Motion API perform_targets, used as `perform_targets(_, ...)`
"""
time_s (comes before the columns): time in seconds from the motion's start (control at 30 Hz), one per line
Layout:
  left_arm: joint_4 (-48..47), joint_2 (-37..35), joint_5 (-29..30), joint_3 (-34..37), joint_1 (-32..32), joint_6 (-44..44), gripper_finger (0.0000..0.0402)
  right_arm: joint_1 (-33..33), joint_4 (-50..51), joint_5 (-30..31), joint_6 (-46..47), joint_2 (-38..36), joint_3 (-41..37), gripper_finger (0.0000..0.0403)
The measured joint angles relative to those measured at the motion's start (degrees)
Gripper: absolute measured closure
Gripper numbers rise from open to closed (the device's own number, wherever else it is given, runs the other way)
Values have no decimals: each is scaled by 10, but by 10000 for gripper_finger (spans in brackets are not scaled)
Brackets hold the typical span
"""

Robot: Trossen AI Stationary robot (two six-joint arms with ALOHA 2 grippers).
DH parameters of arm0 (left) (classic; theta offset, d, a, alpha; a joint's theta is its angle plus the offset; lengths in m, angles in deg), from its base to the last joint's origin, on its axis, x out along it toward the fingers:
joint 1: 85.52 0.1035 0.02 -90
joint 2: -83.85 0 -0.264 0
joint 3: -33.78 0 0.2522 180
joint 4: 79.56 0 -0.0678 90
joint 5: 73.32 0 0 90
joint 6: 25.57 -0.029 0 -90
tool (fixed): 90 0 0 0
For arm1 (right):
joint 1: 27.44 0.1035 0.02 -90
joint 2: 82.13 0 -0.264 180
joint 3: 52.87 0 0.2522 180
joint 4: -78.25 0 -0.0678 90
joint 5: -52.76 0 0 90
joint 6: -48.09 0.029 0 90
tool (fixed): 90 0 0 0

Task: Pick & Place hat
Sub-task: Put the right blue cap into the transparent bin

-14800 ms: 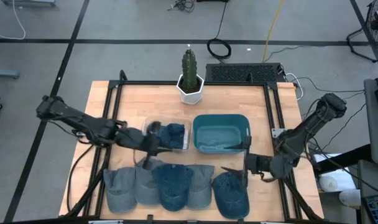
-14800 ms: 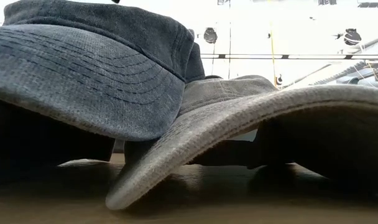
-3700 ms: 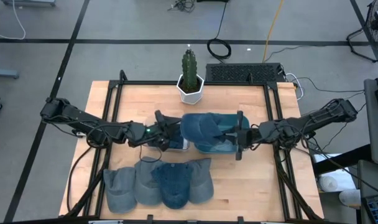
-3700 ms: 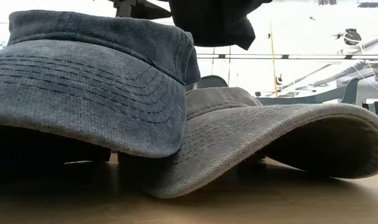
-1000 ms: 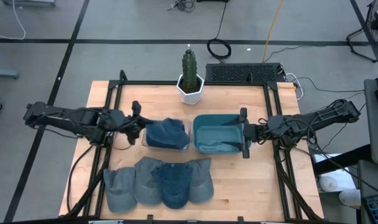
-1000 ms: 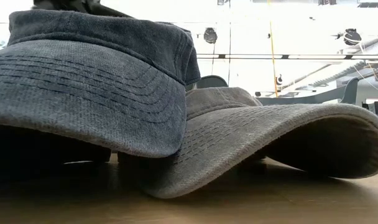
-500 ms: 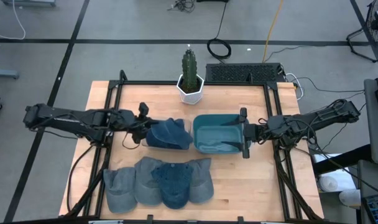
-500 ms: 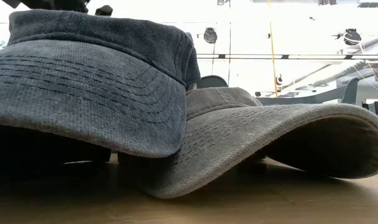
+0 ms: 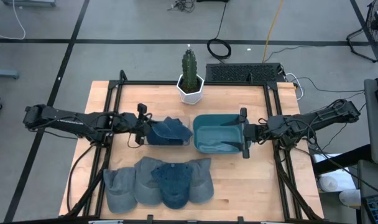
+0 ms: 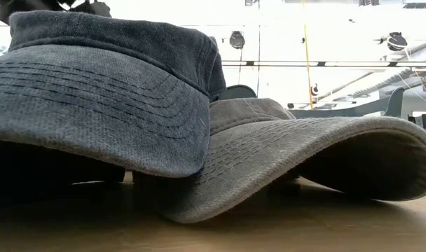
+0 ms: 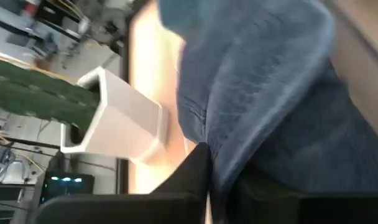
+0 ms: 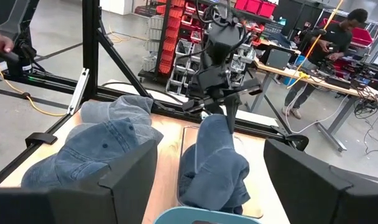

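Hat [image 9: 168, 132], the dark blue one I am placing, sits bunched in the clear tray [image 9: 188, 144] just left of the teal bin [image 9: 221, 133], which I use as my landmark. Furthest left of the bin, my left gripper [image 9: 141, 126] is at the hat's edge, and from the right wrist view its fingers look pinched on a raised fold of the cloth, so I judge it closed on the hat, though the left wrist view is too filled with denim to confirm.

The risk I see is at the release. If I pull the arm away before the fingers open fully, the fold could drag the hat out over the tray's rim, or tip the light tray. The hat also humps high on the side toward the bin and could slump over that edge.

Nearer me than the bin, a row of spare hats [image 9: 159, 183] lies close enough for a low retreat to snag one.

Right of the bin, my right gripper [image 9: 244, 133] waits at its rim, fingers spread wide and empty.
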Motion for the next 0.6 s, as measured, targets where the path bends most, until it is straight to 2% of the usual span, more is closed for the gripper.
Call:
perform_targets(0.17, 67, 0, 42, 0, -18, 41, 293, 0, 4, 0, 5, 0, 0, 122)
perform_targets(0.43, 83, 0, 187, 0, -44, 121, 205, 0, 12, 0, 6, 5, 0, 122)
perform_targets(0.6, 82, -1, 196, -2, -60, 219, 155, 0, 12, 1, 5, 14, 0, 122)
